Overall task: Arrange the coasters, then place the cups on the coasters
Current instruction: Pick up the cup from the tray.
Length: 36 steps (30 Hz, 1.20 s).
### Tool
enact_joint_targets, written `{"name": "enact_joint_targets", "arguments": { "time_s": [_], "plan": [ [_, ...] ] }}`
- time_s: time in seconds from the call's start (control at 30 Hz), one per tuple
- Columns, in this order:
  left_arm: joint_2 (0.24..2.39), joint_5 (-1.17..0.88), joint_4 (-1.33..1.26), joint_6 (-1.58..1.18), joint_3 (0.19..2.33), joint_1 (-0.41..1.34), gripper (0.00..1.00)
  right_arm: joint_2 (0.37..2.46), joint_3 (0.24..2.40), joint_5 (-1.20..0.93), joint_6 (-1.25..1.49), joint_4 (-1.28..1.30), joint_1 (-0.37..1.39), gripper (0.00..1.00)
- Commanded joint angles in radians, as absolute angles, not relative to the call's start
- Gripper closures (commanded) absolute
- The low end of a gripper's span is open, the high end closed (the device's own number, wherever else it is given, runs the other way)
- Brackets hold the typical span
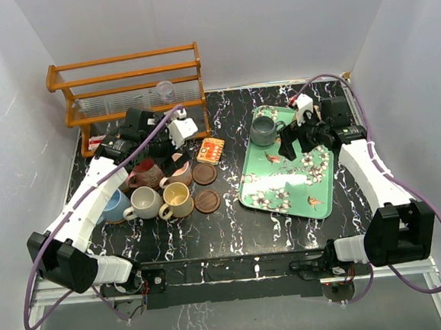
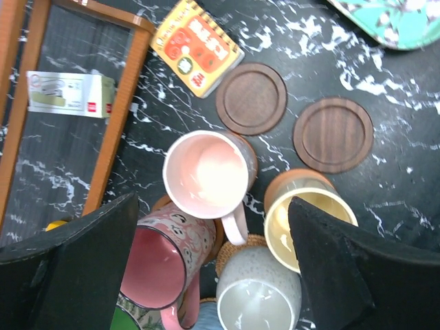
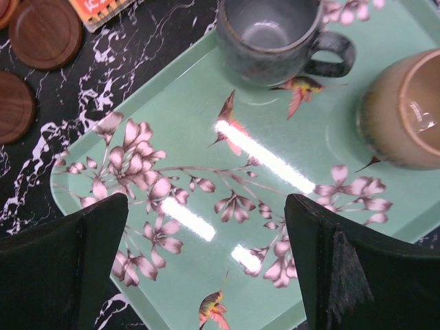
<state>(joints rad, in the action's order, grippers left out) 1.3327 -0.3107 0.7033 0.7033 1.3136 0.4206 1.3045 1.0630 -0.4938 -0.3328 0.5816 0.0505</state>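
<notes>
right tool [image 3: 206, 230] and left tool [image 2: 213, 213] gape empty; the grey mug [image 3: 271, 34] stands on the green tray.

No word or number can be read for sure in any view. The orange card [image 2: 196, 47] on the desk [image 2: 405, 172] carries print: a red block with pale signs that look like characters, and round coloured marks beside it. All of this is too small and blurred to read. In the top view the same card shows only coloured dots. The white box [image 2: 69, 94], lying between the rails of the wooden rack [image 2: 119, 117], has a small red label at one end and a grey drawing on its face; its letters cannot be made out. One patterned cup [image 2: 165, 265] bears small drawn smiling faces on its wall, without text.
</notes>
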Motion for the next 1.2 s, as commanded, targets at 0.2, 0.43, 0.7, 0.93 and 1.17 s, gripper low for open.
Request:
{"name": "enact_joint_targets", "arguments": {
  "time_s": [0.2, 0.43, 0.7, 0.93, 1.17],
  "plan": [
    [1.421, -0.232, 0.576, 0.499, 1.411, 0.413, 0.06, 1.398, 1.356, -0.326, -0.333, 0.674, 0.047, 0.02],
    [1.455, -0.244, 0.555, 0.459, 1.405, 0.412, 0.04, 1.521, 1.497, -0.228, -0.377, 0.698, 0.047, 0.03],
    [1.53, -0.264, 0.573, 0.451, 1.452, 0.413, 0.04, 1.715, 1.662, -0.175, -0.372, 0.715, -0.018, 0.07],
    [1.609, -0.292, 0.573, 0.438, 1.492, 0.414, 0.04, 1.872, 1.758, -0.134, -0.289, 0.723, -0.091, 0.16],
    [1.635, -0.32, 0.582, 0.427, 1.493, 0.414, 0.04, 1.955, 1.77, -0.056, -0.202, 0.701, -0.123, 0.29]
  ]
}}
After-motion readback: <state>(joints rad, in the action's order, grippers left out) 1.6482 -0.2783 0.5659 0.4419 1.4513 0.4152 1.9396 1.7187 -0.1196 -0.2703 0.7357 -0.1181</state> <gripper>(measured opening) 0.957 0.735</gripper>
